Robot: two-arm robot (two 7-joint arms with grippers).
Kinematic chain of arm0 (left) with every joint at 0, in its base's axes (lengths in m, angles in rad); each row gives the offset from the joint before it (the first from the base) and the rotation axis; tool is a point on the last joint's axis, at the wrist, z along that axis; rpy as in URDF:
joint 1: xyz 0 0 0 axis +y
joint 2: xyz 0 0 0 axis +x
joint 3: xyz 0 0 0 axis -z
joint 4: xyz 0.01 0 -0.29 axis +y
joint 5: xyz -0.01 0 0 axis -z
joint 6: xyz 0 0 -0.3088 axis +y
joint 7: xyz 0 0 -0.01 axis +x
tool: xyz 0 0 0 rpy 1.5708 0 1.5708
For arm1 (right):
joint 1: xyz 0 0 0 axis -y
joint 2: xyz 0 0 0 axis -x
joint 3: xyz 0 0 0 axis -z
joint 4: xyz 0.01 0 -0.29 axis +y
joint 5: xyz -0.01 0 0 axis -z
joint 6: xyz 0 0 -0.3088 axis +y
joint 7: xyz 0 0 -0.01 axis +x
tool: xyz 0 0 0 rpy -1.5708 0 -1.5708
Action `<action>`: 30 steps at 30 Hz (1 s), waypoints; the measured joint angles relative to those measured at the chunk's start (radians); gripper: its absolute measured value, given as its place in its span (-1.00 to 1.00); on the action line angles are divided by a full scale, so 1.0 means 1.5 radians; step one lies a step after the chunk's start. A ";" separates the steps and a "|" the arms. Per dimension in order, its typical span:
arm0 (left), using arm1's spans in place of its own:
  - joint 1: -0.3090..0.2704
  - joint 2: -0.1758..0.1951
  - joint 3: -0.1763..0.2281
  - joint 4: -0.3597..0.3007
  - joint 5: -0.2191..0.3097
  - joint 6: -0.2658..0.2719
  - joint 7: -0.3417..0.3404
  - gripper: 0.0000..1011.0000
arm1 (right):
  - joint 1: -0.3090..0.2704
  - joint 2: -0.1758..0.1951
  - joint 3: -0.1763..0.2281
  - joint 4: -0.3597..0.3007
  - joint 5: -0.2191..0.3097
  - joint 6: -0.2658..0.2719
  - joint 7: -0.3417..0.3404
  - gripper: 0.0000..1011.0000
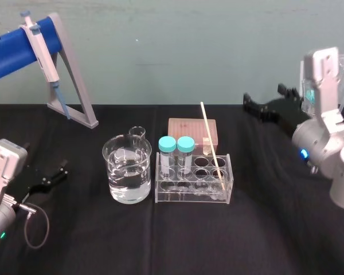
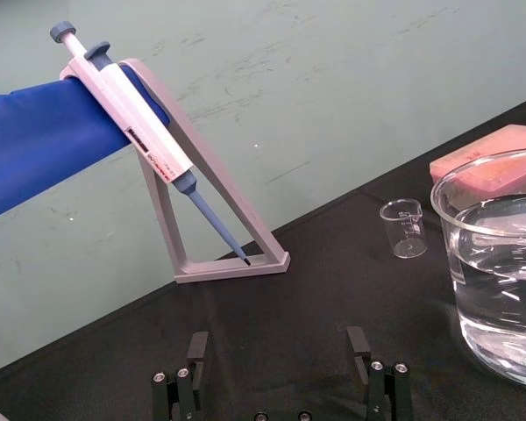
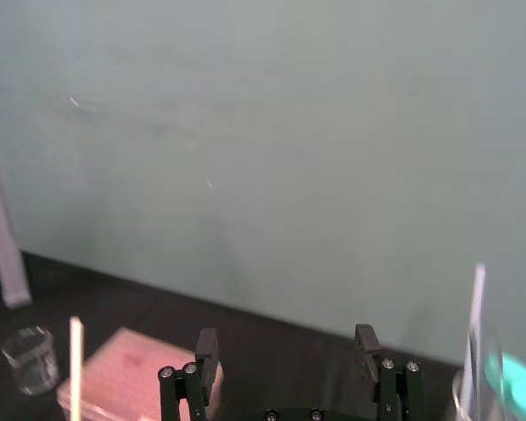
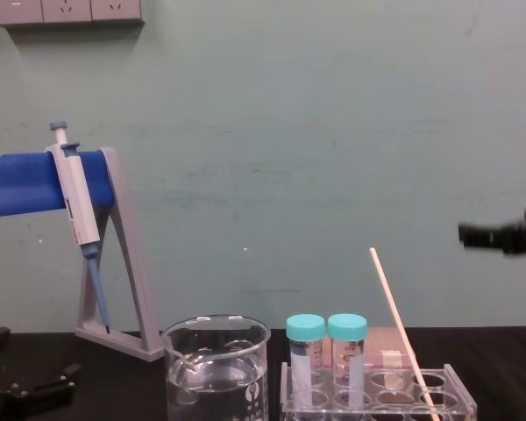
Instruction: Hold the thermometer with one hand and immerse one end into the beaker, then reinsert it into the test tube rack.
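The thermometer [image 1: 211, 143] leans tilted in a right-end hole of the test tube rack [image 1: 189, 196], ungripped. My right gripper [image 1: 249, 104] hangs wide open, up and right of the rack. The left gripper [image 1: 62, 171] rests wide open, well left of it. I fear a skewed pinch levering the thin rod and tipping the rack into the beaker [image 1: 126, 172] just left.

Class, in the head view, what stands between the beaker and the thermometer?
Two teal-capped vials, standing in the test tube rack's left end, sit between the beaker and the leaning thermometer; the chest view agrees.
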 joint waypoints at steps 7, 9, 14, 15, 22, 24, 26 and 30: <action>0.000 0.000 0.000 0.000 0.000 0.000 0.000 0.99 | -0.025 -0.026 -0.020 0.038 -0.033 0.009 -0.024 0.98; 0.000 0.000 0.000 0.000 0.000 0.000 0.000 0.99 | -0.034 -0.031 -0.024 0.049 -0.039 0.013 -0.025 0.98; 0.000 0.000 0.000 0.000 0.000 0.000 0.000 0.99 | -0.048 -0.038 -0.026 0.060 -0.048 0.021 -0.029 0.98; 0.000 0.000 0.000 0.000 0.000 0.000 0.000 0.99 | -0.048 -0.038 -0.026 0.060 -0.048 0.021 -0.029 0.98; 0.000 0.000 0.000 0.000 0.000 0.000 0.000 0.99 | -0.046 -0.037 -0.026 0.059 -0.047 0.021 -0.029 0.98; 0.000 0.000 0.000 0.000 0.000 0.000 0.000 0.99 | -0.045 -0.037 -0.026 0.059 -0.047 0.020 -0.029 0.98; 0.000 0.000 0.000 0.000 0.000 0.000 0.000 0.99 | -0.045 -0.036 -0.026 0.058 -0.046 0.020 -0.029 0.98; 0.000 0.000 0.000 0.000 0.000 0.000 0.000 0.99 | -0.044 -0.036 -0.026 0.058 -0.046 0.020 -0.029 0.98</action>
